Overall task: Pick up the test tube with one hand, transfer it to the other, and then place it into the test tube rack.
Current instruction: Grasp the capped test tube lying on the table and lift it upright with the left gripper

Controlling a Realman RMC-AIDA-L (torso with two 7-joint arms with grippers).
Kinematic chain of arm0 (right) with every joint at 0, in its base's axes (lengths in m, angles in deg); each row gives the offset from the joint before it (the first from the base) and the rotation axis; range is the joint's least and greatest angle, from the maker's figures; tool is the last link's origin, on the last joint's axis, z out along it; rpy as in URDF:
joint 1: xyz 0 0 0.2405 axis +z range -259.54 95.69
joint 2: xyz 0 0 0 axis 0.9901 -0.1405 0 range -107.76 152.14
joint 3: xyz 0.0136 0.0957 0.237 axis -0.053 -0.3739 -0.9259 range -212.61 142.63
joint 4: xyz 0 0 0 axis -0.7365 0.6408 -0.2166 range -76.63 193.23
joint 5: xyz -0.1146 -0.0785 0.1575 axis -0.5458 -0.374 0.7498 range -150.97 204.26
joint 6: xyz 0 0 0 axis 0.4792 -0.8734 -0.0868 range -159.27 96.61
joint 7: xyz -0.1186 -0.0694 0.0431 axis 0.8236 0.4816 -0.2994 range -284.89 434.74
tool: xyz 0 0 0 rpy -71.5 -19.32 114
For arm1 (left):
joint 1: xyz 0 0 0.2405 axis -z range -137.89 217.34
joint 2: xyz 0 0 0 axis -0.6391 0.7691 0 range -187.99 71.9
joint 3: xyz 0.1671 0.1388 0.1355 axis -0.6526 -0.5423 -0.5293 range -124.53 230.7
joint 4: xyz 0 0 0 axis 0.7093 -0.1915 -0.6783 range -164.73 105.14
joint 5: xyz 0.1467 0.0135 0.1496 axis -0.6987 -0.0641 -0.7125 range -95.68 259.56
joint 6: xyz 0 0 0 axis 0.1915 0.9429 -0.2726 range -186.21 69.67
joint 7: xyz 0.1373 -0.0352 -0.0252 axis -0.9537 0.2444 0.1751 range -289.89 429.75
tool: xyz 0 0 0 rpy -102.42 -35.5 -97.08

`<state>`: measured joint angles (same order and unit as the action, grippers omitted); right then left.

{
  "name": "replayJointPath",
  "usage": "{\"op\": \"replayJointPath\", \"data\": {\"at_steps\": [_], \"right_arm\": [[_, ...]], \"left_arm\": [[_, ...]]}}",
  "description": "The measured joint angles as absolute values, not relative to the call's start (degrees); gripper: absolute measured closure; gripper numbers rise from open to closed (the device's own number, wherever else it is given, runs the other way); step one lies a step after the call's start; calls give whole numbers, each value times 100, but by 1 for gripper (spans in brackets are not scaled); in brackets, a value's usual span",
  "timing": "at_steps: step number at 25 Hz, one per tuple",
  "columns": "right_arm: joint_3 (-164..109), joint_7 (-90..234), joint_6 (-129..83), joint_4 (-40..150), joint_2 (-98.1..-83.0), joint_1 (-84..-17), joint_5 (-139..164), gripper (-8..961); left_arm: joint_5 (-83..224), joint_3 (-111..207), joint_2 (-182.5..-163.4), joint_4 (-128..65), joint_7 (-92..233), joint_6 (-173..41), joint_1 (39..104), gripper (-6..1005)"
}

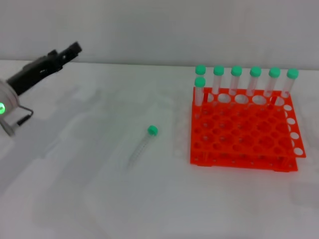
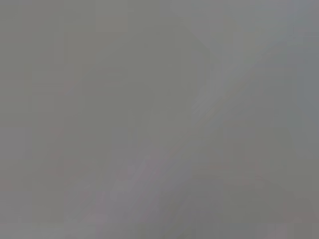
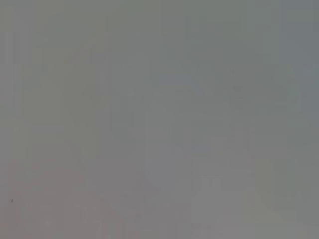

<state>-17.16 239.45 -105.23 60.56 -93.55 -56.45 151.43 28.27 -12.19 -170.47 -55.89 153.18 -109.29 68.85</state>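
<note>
From the head view, the left hand is hanging above the far left of the white table, black fingers spread open and pointing toward the middle, holding nothing; its silver forearm with 1 green light is sitting at the left edge. The test tube is lying flat on the table near the centre, green cap toward the far side, well apart from the hand, so a reach across bare table looks needed. The orange test tube rack is standing to the right, apart from the tube, with 7 green-capped tubes upright along its far rows and many holes open nearer us. Nothing is lying between tube and rack. The left wrist view is showing only blank grey. The right wrist view is showing the same, and the right hand is appearing nowhere, so I cannot tell its state.
</note>
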Motion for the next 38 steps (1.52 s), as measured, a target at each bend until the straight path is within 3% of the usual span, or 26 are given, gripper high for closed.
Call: {"op": "replayJointPath", "data": {"at_steps": [5,9,18,23,32,33,35,38], "right_arm": [[-1683,23945,-10571,6085,-9356,-5649,15124,93],[-1692,23945,-10576,6085,-9355,-5673,15121,93],[-1703,23945,-10556,6058,-9347,-5679,15122,93],[-1713,23945,-10515,6051,-9347,-5672,15138,93],[-1715,23945,-10462,6055,-9343,-5654,15159,93],[-1715,23945,-10459,6058,-9344,-5655,15159,93],[-1715,23945,-10454,6061,-9345,-5651,15161,93],[-1715,23945,-10449,6063,-9347,-5644,15163,93]], "left_arm": [[460,-1180,-16595,-6937,17958,-11199,6947,122],[-1469,-1151,-16360,-7980,20133,-11734,7060,122],[-4455,-525,-16315,-8537,22404,-13738,8079,123],[-5473,-555,-16485,-8481,22873,-14272,8651,123],[-6804,-562,-16965,-7198,22999,-14174,9633,124],[-7178,-579,-17152,-7000,23023,-14055,9827,124],[-7359,-603,-17271,-6975,23037,-14035,9923,124],[-7483,-619,-17367,-6865,23057,-14031,10039,124]]}}
